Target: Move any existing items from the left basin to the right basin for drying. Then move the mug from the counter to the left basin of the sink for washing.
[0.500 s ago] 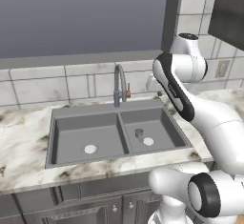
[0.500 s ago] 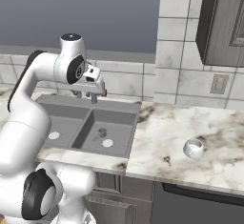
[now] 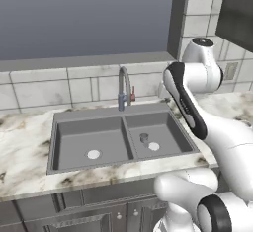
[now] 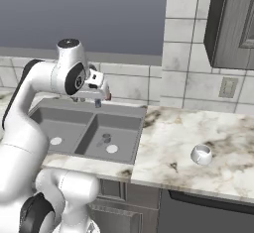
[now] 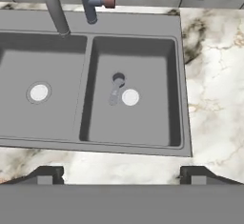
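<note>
Counting one mug (image 4: 201, 153); two basins

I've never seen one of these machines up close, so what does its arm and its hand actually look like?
The arm is glossy white, built of rounded, bulging segments linked by dark joint rings, with a dark stripe down one link. A round dark disc with a grey cap sits on the upper joint. The gripper is a small white block ending in two short dark fingers. No loose cables show.
</note>
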Motion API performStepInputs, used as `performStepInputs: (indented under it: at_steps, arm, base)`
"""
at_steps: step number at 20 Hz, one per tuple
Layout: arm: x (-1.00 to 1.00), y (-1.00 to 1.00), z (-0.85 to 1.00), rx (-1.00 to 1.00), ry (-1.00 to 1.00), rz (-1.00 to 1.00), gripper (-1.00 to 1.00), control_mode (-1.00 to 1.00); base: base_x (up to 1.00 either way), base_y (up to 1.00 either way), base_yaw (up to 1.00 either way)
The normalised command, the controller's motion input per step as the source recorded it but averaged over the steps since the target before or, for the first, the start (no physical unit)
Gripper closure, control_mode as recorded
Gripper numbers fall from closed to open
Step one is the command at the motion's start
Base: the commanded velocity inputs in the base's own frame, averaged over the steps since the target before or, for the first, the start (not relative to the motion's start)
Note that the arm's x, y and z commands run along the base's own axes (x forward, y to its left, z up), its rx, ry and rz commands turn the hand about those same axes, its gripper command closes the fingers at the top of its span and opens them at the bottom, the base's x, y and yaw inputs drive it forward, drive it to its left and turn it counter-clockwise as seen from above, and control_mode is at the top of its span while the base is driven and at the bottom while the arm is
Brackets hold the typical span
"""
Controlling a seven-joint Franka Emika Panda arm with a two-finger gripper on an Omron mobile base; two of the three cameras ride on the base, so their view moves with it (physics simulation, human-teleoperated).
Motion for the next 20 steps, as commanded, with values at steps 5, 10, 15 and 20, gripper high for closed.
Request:
performStepInputs:
  at_steps: [5,10,15,20]
  arm:
    - [-0.35,-0.61,-0.26,-0.12,-0.1,-0.11,-1.0,-1.0]
    - [-0.28,-0.78,-0.19,-0.11,0.0,-0.23,-1.0,-1.0]
    - [-0.06,-0.84,-0.07,-0.04,0.07,-0.25,-1.0,-1.0]
    - [0.0,-0.89,0.0,0.0,0.11,-0.23,-1.0,-1.0]
  base:
    - [0.0,0.0,0.0]
    - [0.0,0.0,0.0]
    - [0.0,0.0,0.0]
    - [0.0,0.0,0.0]
